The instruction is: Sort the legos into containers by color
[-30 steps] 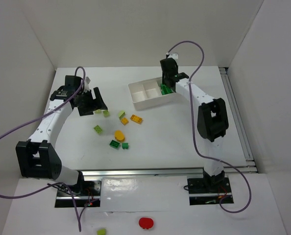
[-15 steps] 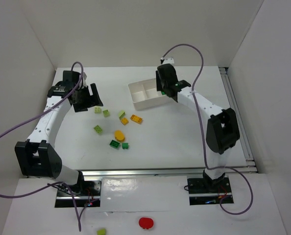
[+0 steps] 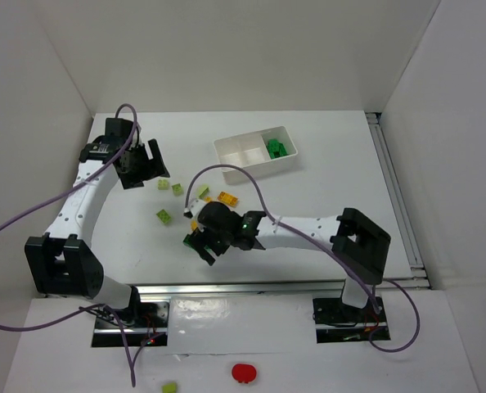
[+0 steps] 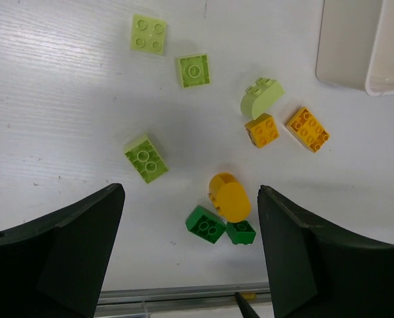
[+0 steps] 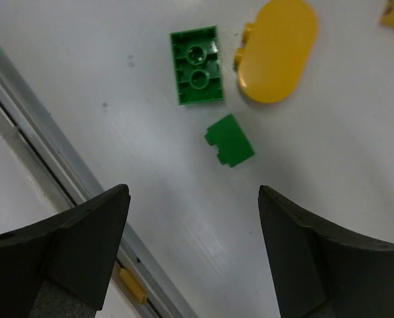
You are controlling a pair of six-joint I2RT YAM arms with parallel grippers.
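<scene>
Loose legos lie left of the table's middle: lime ones (image 3: 164, 216) (image 4: 149, 34), orange ones (image 3: 227, 197) (image 4: 308, 129), a rounded orange-yellow piece (image 4: 229, 197) (image 5: 276, 50) and two dark green bricks (image 5: 197, 65) (image 5: 230, 140). The white tray (image 3: 227, 157) stands at the back, with green bricks (image 3: 277, 147) in its right container. My right gripper (image 3: 204, 246) (image 5: 193, 192) hangs open just above the two green bricks, holding nothing. My left gripper (image 3: 141, 164) (image 4: 190, 192) hovers open at the left, above the lime bricks, and is also empty.
An aluminium rail (image 3: 267, 286) runs along the table's front edge, close to the right gripper. A red round object (image 3: 244, 373) and one lime brick (image 3: 169, 386) lie on the shelf before the arm bases. White walls close in the sides and back.
The right arm has swung from the tray's right container forward and left, down to the green bricks near the front rail. The left gripper has shifted only slightly.
</scene>
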